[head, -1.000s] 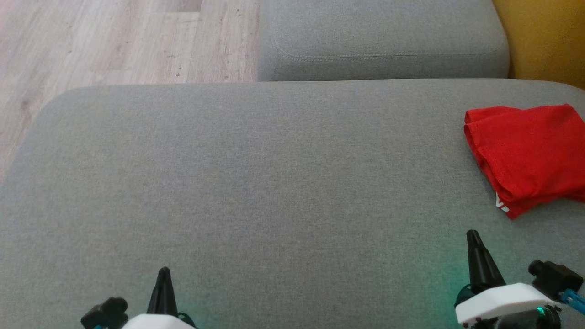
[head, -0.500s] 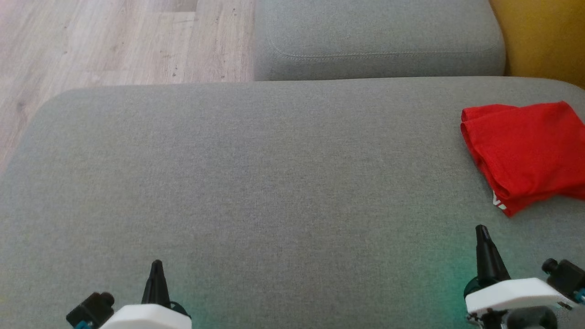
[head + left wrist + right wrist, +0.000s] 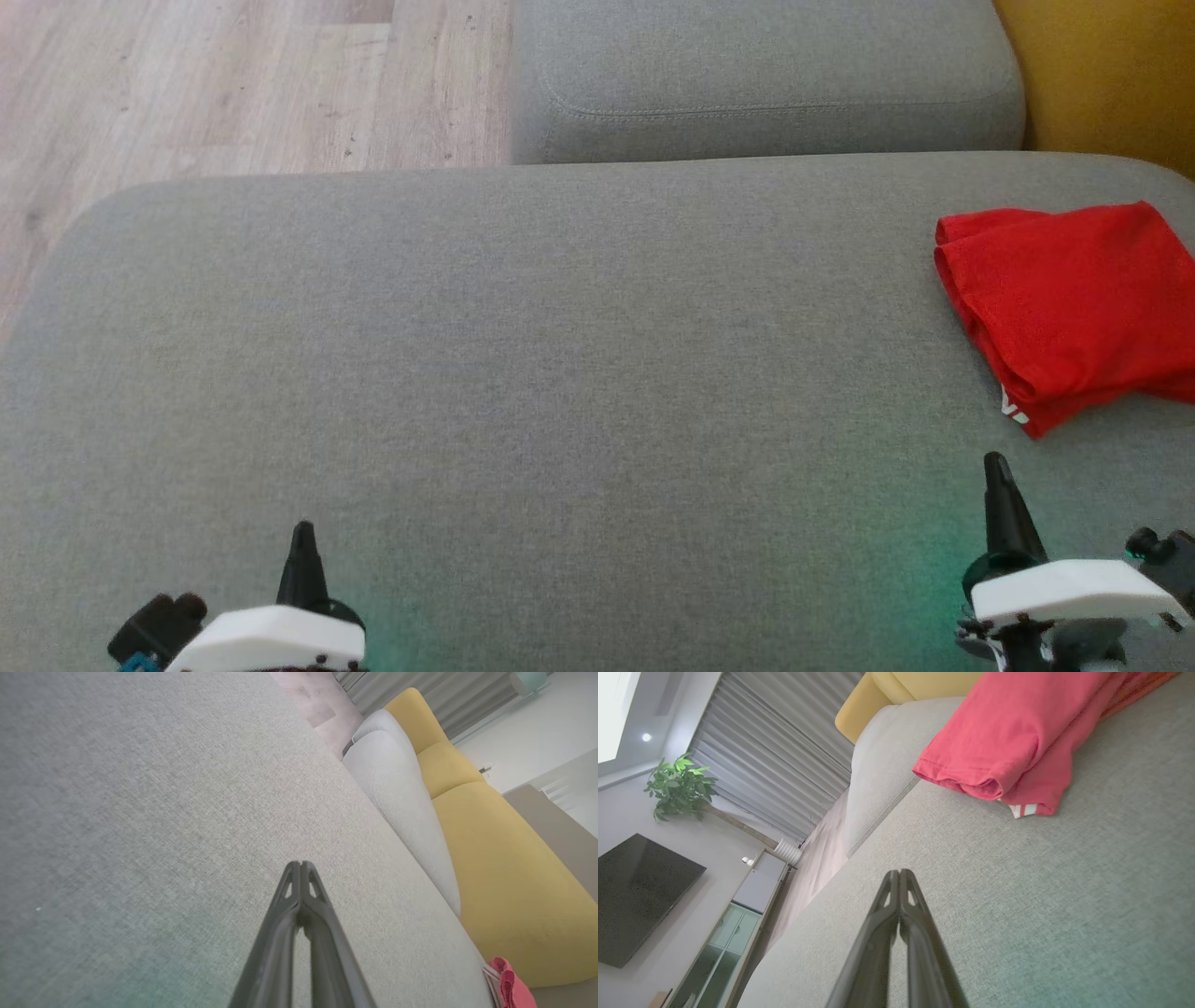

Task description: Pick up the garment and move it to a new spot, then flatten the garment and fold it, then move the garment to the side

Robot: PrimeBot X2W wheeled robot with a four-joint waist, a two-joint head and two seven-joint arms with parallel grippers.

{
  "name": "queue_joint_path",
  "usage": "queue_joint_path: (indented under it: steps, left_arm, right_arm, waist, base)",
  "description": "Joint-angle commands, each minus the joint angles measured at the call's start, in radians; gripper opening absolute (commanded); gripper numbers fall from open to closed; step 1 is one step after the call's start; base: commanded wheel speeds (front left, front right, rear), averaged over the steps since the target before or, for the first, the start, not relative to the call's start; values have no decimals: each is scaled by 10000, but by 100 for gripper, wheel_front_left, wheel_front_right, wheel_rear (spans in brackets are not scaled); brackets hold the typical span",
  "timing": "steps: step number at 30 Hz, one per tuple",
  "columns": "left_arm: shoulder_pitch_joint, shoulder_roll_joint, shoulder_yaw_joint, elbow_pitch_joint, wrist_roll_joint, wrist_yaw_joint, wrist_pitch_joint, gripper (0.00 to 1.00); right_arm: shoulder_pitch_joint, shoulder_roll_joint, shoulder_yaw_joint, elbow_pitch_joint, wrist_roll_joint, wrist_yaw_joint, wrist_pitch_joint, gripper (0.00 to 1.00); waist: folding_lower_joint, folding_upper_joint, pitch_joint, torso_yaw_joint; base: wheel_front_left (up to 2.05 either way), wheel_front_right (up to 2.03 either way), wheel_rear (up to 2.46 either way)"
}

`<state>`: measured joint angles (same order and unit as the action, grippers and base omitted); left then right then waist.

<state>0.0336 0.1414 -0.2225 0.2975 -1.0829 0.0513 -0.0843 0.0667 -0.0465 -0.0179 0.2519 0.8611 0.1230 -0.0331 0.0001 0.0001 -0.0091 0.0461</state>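
From my head, my left tool [image 3: 302, 534] sits at the lower left and my right tool [image 3: 996, 462] at the lower right, both over the wide grey sofa seat [image 3: 560, 373], each with its two dark fingers pressed together and nothing between them. The red garment [image 3: 1064, 308] lies folded in a loose bundle at the far right of the seat, beyond my right tool and apart from it, with its right part cut off by the edge of the view. A second grey cushion [image 3: 766, 84] lies past the seat, with wood floor [image 3: 187, 84] to its left and a yellow cushion [image 3: 1111, 75] to its right. Along my left wrist, the left tool [image 3: 300, 864] is closed and empty above bare grey fabric, and a corner of the garment [image 3: 509, 984] shows at the lower right, well away. Along my right wrist, the right tool [image 3: 899, 872] is closed and empty too, its tip near the garment [image 3: 1017, 732] but not touching. A white striped patch [image 3: 1022, 809] peeks from the garment's underside. A potted plant [image 3: 677, 788], grey curtains [image 3: 775, 760] and a dark television [image 3: 635, 896] stand in the room behind.
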Motion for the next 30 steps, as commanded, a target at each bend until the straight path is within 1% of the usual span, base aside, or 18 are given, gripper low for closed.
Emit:
queue_joint_path:
  steps: [1, 30]
  left_arm:
    - [-592, -44, 390, -350, -254, -130, 74, 0]
    - [-952, -397, 1664, -427, -2492, -875, 882, 0]
  right_arm:
    - [-593, -190, 10, -292, 390, 41, 61, 0]
    - [-1090, -211, -295, -201, 3617, 57, 581, 0]
  waist:
    - [-1, -1, 4, -14]
    - [-1, -1, 56, -211]
  base:
    - [0, 0, 0]
    - [0, 0, 0]
